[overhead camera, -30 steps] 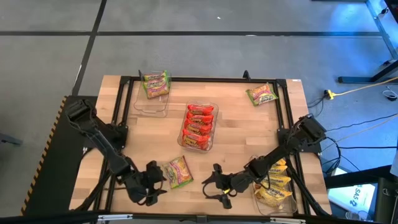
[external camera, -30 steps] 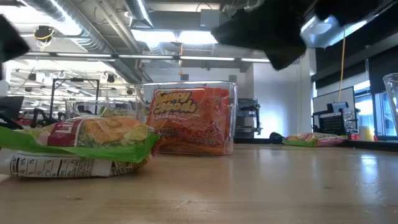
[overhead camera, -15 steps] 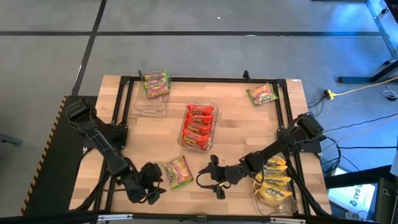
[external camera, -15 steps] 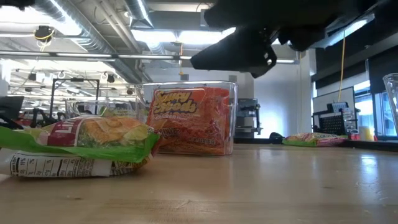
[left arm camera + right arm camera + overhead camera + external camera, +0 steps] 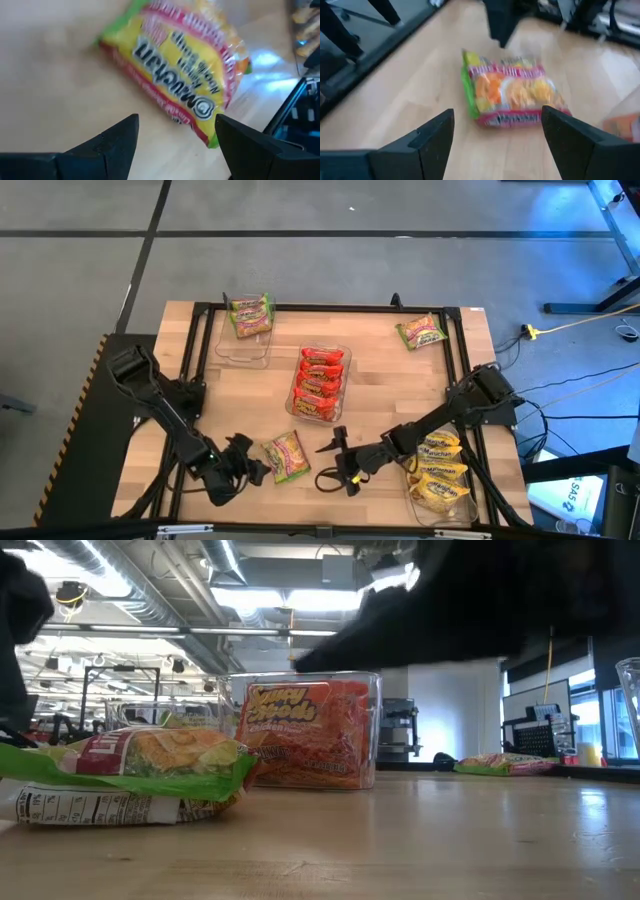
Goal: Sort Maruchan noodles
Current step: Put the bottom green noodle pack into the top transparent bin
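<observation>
Wooden table point(image 5: 380, 375) under grey floor surround, both open grippers point(image 5: 250, 469) point(image 5: 335, 460) flanking green noodle packet point(image 5: 286, 456).

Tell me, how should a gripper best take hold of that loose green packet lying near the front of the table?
Probably from straight above, pinching across its short width. The green packet lies flat on the table, with both open grippers, left and right, flanking it.

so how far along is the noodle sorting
Mostly done: red packets fill the middle tray, yellow packets the right tray, and two green packets sit in the far-left tray. In hand: nothing yet; the open left gripper and right gripper flank the near green packet. Left: that one and the far-right green packet.
</observation>
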Motion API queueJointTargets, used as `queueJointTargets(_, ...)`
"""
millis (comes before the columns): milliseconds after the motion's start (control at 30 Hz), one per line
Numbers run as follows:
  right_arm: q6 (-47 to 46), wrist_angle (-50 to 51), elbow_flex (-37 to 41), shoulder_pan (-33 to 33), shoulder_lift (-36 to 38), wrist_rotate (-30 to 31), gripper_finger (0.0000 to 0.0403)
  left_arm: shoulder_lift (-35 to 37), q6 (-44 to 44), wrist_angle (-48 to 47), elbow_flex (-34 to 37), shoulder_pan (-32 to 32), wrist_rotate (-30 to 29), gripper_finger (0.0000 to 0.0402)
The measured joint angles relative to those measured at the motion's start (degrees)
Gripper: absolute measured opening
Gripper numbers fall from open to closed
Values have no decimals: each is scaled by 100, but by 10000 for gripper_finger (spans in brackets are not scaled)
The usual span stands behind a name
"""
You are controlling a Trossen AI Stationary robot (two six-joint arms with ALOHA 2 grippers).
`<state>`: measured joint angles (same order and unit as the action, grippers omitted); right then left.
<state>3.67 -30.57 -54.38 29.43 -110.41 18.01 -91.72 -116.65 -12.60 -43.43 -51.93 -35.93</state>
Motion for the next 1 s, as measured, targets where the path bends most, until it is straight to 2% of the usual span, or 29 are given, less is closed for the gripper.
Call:
queueJointTargets(167, -274, -358, -8, -180, -323, 77, 273, -308, -618, 30, 16, 27, -54, 257)
queueJointTargets(233, -362, -425, -97, -231, -449, 28, 273, -433, -776, 61, 16, 66, -229, 257)
queueJointTargets(400, -377, -384, -376, -375, -881, -251, 273, -637, -918, 95, 3, 191, -233, 257)
queueJointTargets(533, -381, -348, -676, -400, -1233, -330, 273, -698, -936, 246, 6, 227, -485, 257)
queueJointTargets(833, -381, 389, -1455, -400, -1717, -458, 273, -705, -806, 525, 18, 443, -473, 257)
queueJointTargets(1000, -401, 418, -1531, -396, -1788, -478, 273, -711, -450, 882, 22, 561, -512, 257)
